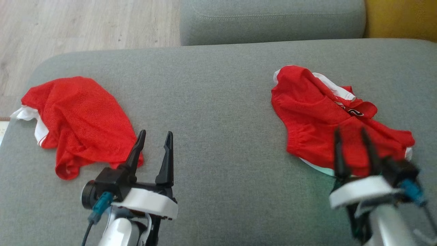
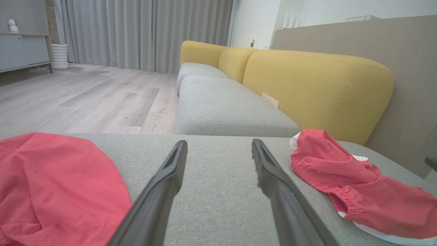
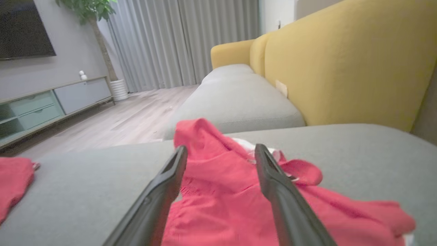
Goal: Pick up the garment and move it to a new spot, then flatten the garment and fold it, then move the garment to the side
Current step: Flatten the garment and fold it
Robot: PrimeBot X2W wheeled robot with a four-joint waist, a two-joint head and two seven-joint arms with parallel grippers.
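Seeing the red shorts [image 1: 317,116] crumpled on the sofa seat [image 1: 218,102], I judge flattening and folding undone; left gripper [image 1: 155,134] and right gripper [image 1: 351,133] gape empty.

Illegible black print [image 1: 355,111] on garment [image 1: 314,116]

**Home living room**

Domestic interior. Long sofa [image 2: 232,112], grey seats, yellow backrests [image 2: 317,89]. Floor-length grey curtains [image 2: 143,34]. Pale wood-plank floor [image 2: 85,99]. Dark flat television [image 3: 24,30] on a grey wall [image 3: 41,75]. Low drawered sideboard [image 3: 78,95] beneath it. Leafy potted plant [image 3: 90,12] in a white ribbed pot [image 3: 119,90] beside the curtains.
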